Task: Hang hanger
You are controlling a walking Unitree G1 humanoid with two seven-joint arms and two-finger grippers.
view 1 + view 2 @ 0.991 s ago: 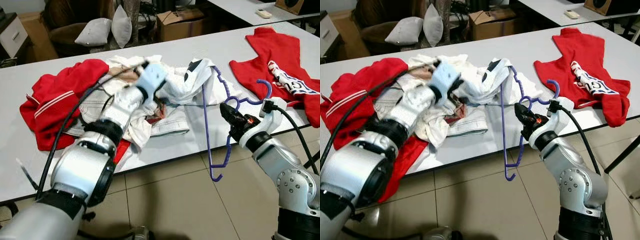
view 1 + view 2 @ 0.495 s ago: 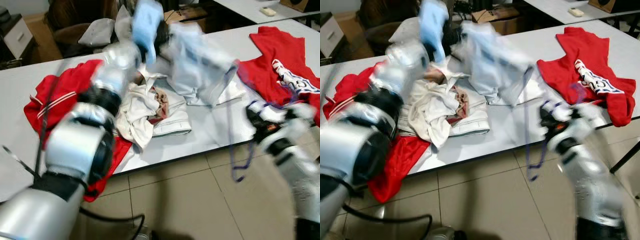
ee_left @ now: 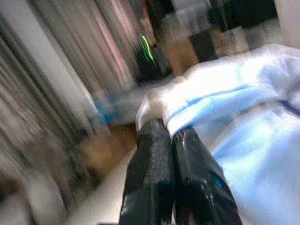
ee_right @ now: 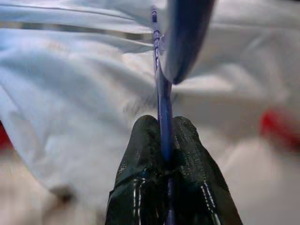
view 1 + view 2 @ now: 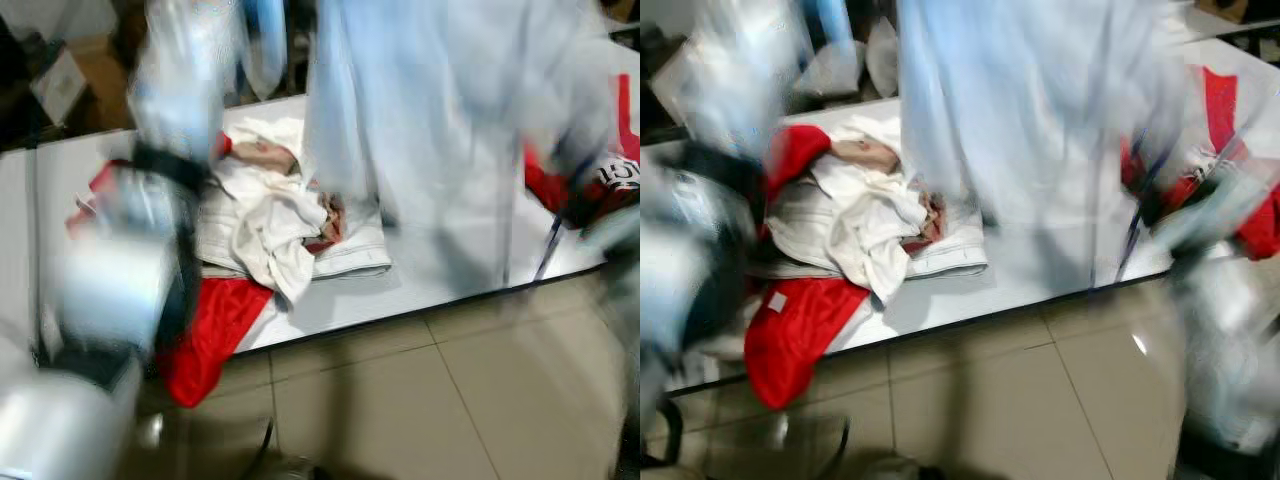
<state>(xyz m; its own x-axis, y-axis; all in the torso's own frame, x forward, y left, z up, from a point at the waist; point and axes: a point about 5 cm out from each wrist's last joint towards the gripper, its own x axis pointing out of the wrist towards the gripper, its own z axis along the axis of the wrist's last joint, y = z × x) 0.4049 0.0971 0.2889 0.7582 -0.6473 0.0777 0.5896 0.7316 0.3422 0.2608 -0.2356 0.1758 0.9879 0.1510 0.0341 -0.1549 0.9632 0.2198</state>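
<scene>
A pale blue garment is held up high in front of the head camera, hanging as a wide blurred sheet above the white table. In the left wrist view, the left gripper is seen pinched closed on a fold of this cloth, the two black fingers pressed together with the fabric caught at their tips. In the right wrist view, the right gripper is clamped narrowly on the thin bar of the purple hanger, which runs up between the fingers and lies against the pale cloth. In the head views a dark streak of the hanger is made out at the garment's right side, near the table's front edge, though heavy blur hides its shape. On the table, a heap of white clothes lies beside a red garment that droops over the front edge toward the tiled floor. Another red garment lies at the far right. No containers are distinguishable.
</scene>
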